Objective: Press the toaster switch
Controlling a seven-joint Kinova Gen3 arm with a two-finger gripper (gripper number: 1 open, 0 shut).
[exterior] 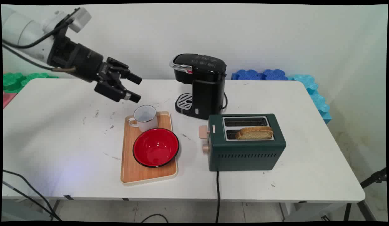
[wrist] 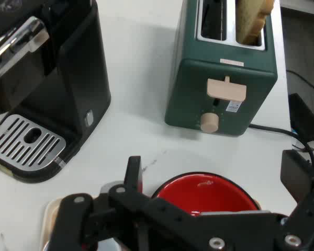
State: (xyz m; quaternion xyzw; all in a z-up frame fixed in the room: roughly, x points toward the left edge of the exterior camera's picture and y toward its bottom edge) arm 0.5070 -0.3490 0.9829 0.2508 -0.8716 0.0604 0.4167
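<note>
Gripper (exterior: 135, 88) w/ fingers apart, holding nothing, hangs high above the white cup (exterior: 145, 118) on the tray (exterior: 128, 171) by the red bowl (exterior: 156, 147)

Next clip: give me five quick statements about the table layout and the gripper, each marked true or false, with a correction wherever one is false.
1. The gripper holds the white mug. False: it hangs open above the mug, holding nothing.
2. The red bowl sits on the wooden tray. True.
3. Both toaster slots hold bread. False: only the near slot holds a bread slice.
4. The coffee machine stands behind the toaster. True.
5. The mug stands under the coffee machine's spout. False: it stands on the tray behind the bowl.
</note>
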